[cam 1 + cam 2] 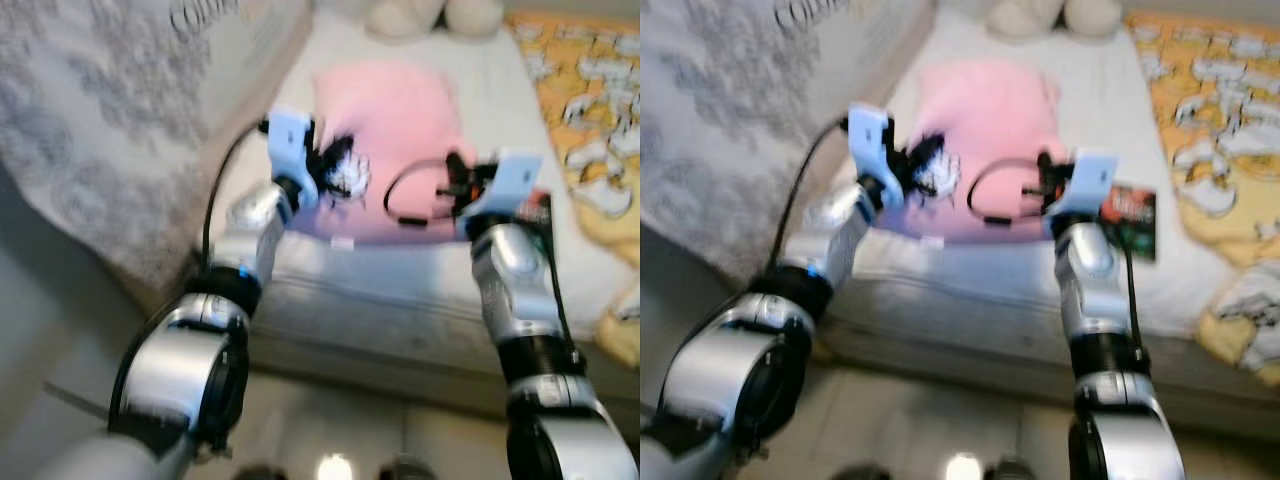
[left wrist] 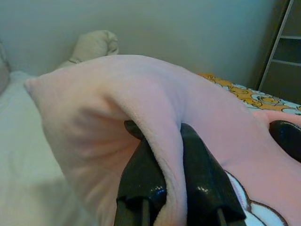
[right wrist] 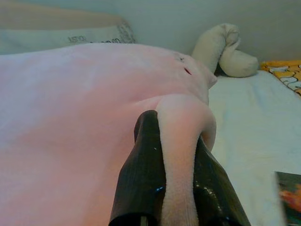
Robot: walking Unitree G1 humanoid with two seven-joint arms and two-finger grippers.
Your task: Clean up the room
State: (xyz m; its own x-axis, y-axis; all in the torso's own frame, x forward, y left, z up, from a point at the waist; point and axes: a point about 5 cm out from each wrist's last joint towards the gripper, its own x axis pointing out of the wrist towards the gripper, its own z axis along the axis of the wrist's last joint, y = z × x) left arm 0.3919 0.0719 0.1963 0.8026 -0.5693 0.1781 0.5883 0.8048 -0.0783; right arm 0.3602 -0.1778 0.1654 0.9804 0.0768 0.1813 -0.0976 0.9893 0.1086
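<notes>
a: silver forearms fill the lower frame, and both claws are on the pink pillow [image 1: 395, 140] at mid-frame, on the white bed [image 1: 400, 275]. what's the grip like?

b: left gripper [image 2: 165, 155] has its fingers closed on a pinched fold of pink fabric at the pillow's near left edge. right gripper [image 3: 181, 155] is clamped the same way on a fold at the near right edge.

a: so which way does it lie from them?

b: its bulk runs away from both claws, toward the top of the frame. the near edge spans between the two grips, so neither arm is nearer; i'd judge any lift must be shared.

a: anything in the way?

b: a cream plush toy [image 1: 420, 15] sits just beyond the pillow at top centre. a grey patterned blanket [image 1: 110, 130] covers the upper left, an orange patterned quilt [image 1: 590, 130] the right. a dark book [image 1: 1130, 215] lies just beside the right wrist; it might get dragged.
</notes>
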